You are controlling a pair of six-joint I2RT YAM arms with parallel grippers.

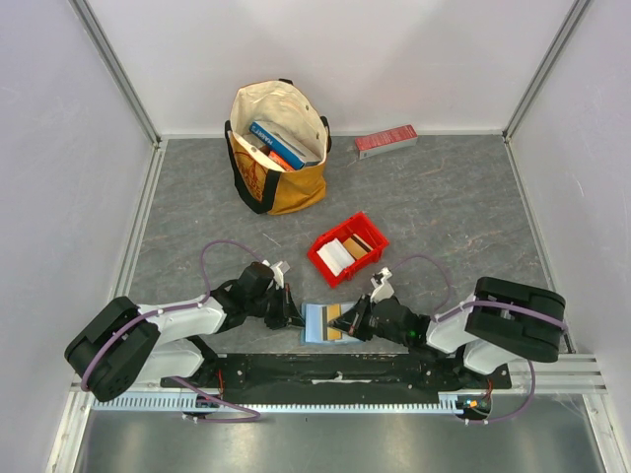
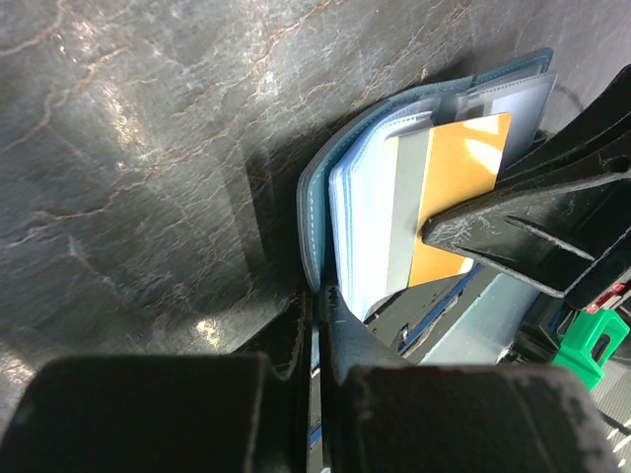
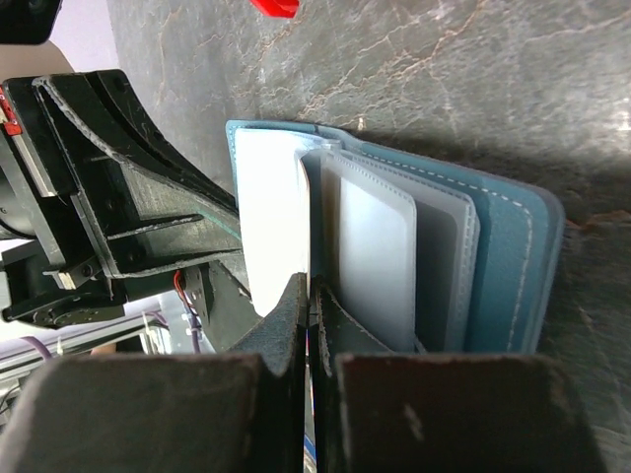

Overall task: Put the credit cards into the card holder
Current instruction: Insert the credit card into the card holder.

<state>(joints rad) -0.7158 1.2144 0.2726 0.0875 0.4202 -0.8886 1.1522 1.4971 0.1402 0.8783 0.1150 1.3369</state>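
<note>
The teal-blue card holder (image 1: 315, 323) lies open on the grey table between my two grippers, its pale slotted pages showing (image 2: 365, 227) (image 3: 503, 256). My left gripper (image 1: 296, 317) (image 2: 320, 301) is shut on the edge of its teal cover. A tan-orange credit card (image 1: 336, 320) (image 2: 463, 177) lies against the pages, and my right gripper (image 1: 347, 323) (image 3: 314, 291) is shut on its near edge. More credit cards, one white (image 1: 333, 256) and one tan (image 1: 355, 244), lie in the red bin (image 1: 367, 264) behind the holder.
A cream and yellow tote bag (image 1: 279, 148) with books stands at the back. A long red box (image 1: 385, 141) lies by the back wall. White walls enclose the table on three sides, and a metal rail (image 1: 552, 374) runs along the near edge.
</note>
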